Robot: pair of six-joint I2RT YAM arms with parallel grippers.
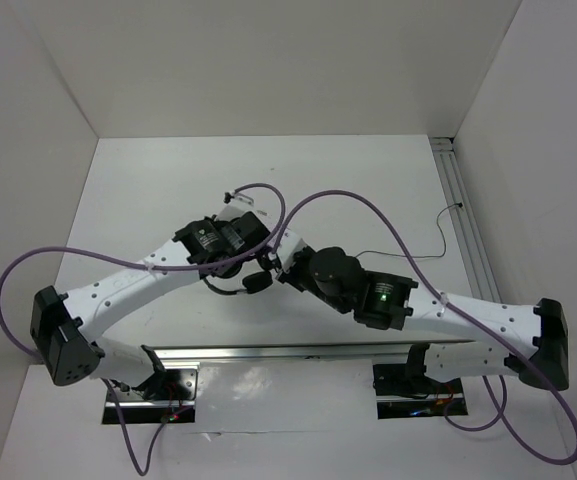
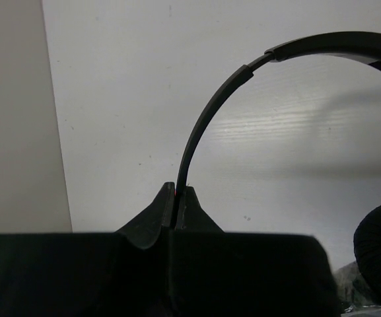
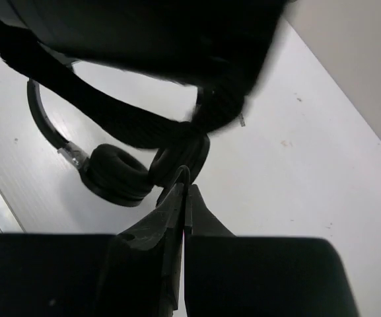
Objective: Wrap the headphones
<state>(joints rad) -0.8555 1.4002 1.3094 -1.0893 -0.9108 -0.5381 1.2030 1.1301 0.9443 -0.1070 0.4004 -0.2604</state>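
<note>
The black headphones (image 1: pixel 253 283) hang between my two grippers near the table's middle. My left gripper (image 2: pixel 177 193) is shut on the lower end of the thin headband (image 2: pixel 207 109), which arcs up and to the right; one padded ear cup (image 2: pixel 380 254) shows at the lower right. In the top view the left gripper (image 1: pixel 233 268) is just left of the right gripper (image 1: pixel 276 268). My right gripper (image 3: pixel 186 186) is shut on the thin black cord (image 3: pixel 185 172) right below the two ear cups (image 3: pixel 114 173). The cord (image 1: pixel 408 256) trails right across the table.
White walls enclose the table on the left, back and right. An aluminium rail (image 1: pixel 463 215) runs along the right side and another (image 1: pixel 288 352) along the front by the arm bases. Thick purple robot cables (image 1: pixel 388 225) loop above both arms.
</note>
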